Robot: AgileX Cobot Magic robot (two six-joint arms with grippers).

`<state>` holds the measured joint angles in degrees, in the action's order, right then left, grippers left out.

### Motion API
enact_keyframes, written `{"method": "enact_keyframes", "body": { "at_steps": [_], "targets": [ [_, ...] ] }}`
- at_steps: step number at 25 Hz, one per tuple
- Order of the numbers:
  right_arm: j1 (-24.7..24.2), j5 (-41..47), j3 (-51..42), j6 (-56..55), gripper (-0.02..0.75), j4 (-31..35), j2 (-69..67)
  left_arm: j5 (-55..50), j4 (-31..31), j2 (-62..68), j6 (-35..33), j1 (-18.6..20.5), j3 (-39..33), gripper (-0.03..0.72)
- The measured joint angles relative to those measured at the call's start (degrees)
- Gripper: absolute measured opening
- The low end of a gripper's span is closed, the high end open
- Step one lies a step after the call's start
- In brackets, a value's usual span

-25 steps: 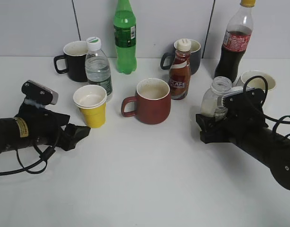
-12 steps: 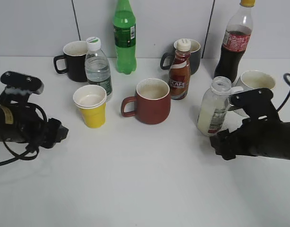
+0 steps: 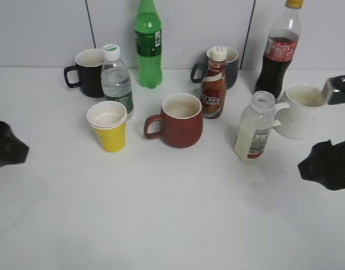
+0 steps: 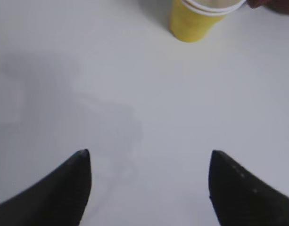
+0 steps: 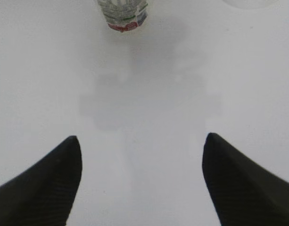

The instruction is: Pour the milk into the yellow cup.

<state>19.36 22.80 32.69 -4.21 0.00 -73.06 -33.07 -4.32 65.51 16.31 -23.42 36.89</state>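
The milk bottle (image 3: 253,127) stands upright and capless on the white table, right of the red mug; its base with the red label edge shows at the top of the right wrist view (image 5: 123,14). The yellow cup (image 3: 108,126) stands upright left of the red mug, white inside; it shows at the top of the left wrist view (image 4: 201,16). My left gripper (image 4: 149,162) is open and empty, far back at the left edge of the exterior view (image 3: 8,148). My right gripper (image 5: 142,150) is open and empty, at the right edge (image 3: 325,166), apart from the bottle.
A brick-red mug (image 3: 180,120) stands at centre. A white mug (image 3: 300,111) stands behind the milk bottle. A brown CAFE bottle (image 3: 214,84), water bottle (image 3: 116,80), green bottle (image 3: 148,44), cola bottle (image 3: 279,49), a black mug (image 3: 88,73) and a dark mug (image 3: 231,64) line the back.
The right gripper let go of the milk bottle, left it standing, and drew back to the right edge. The left gripper drew back from the yellow cup to the left edge.
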Motion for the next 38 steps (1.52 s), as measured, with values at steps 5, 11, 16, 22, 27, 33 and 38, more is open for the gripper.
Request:
{"method": "enact_keyframes", "body": {
  "at_steps": [5, 11, 16, 22, 27, 33, 38],
  "targets": [
    [0.0, 13.94, 0.98, 2.42, 0.594, 0.0, 16.17, -13.14, 0.0, -17.34, -0.65, -0.05, 1.25, 0.58],
    [0.0, 26.74, 0.13, 3.84, 0.594, 0.0, 35.87, -23.85, 0.02, -38.21, -3.55, -0.12, 0.39, 0.533],
    [0.0, 33.97, -2.07, 6.39, 0.594, 0.0, 50.71, -25.96, 0.25, -51.17, -7.31, -0.12, -4.36, 0.511],
    [0.0, 36.18, -3.25, 7.66, 0.594, 0.0, 64.07, -26.91, 0.7, -58.54, -10.37, -0.12, -6.14, 0.508],
    [0.0, 36.41, -3.25, 7.72, 0.592, 0.0, 67.03, -27.03, 0.76, -58.73, -10.57, -0.12, -6.14, 0.506],
    [0.0, 36.41, -3.25, 7.72, 0.592, 0.0, 67.07, -27.03, 0.6, -58.73, -10.61, -0.12, -6.19, 0.506],
    [0.0, 36.45, -3.25, 7.72, 0.592, 0.0, 67.07, -27.03, 0.6, -58.73, -10.61, -0.19, -6.19, 0.506]
  ]
}}
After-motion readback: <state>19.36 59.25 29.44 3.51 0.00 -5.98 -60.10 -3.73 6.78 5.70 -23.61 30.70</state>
